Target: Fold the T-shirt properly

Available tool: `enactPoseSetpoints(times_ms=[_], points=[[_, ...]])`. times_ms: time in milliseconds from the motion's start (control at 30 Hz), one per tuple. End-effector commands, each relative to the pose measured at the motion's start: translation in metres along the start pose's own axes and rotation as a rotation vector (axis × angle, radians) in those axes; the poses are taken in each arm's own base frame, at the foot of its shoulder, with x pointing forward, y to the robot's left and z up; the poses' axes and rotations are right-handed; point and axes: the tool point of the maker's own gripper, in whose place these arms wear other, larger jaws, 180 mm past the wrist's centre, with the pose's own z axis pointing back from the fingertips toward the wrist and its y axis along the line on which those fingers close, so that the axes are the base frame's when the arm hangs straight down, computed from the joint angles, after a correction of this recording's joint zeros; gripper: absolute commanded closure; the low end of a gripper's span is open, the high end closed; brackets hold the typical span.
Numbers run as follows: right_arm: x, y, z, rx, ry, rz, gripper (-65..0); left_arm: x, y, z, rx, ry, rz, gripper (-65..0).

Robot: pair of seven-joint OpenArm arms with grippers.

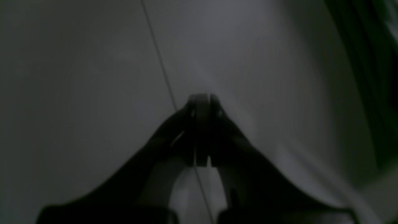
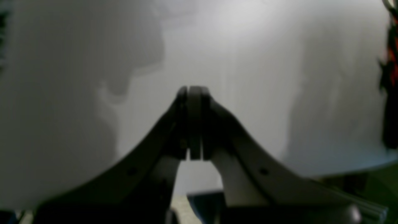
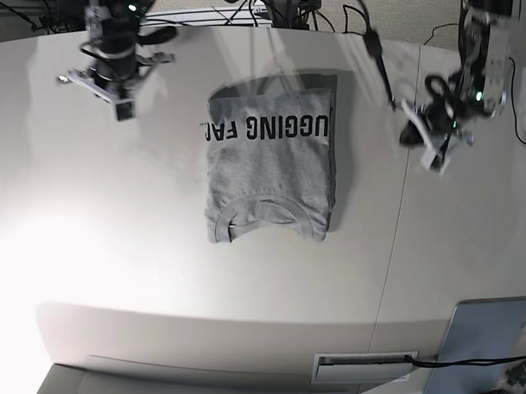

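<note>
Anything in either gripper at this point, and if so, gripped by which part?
Nothing held: both grippers are shut, away from the folded T-shirt.

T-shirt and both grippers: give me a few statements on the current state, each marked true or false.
1. The T-shirt is spread out flat with both sleeves extended. False: it is folded into a compact, roughly rectangular bundle.
2. Black lettering shows on the shirt's upper face. True.
3. The left gripper is clamped on the collar. False: it is shut on nothing, away from the shirt.
4. The right gripper is shut and holds nothing. True.
5. The shirt lies between the two arms in the base view. True.
</note>
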Motion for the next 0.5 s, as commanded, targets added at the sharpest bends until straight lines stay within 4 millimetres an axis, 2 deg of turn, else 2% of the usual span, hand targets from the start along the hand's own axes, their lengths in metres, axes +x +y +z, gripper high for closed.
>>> enactPoseSetpoints(times_ms=[0,167,300,467], points=[[-0.001,-0.007,0.007,-0.012,-0.011,-0.005,0.0,0.006,0.005,0.010,0.011,-0.028,-0.002,0.0],[-0.031,-0.018,0.019,-0.012,0.058,-0.021,0.0,-0.015,0.016,0.036,0.058,-0.014,0.036,0.0],[-0.052,-0.017,0.027,-0.002,0.106,0.000,0.0,-0.038,0.027,0.053,0.092,0.024,0.068,0.0],[-0.081,-0.009,0.040,0.032,0.187,0.033,0.0,-0.083,0.011,0.077,0.015,0.101,0.107,0.0]])
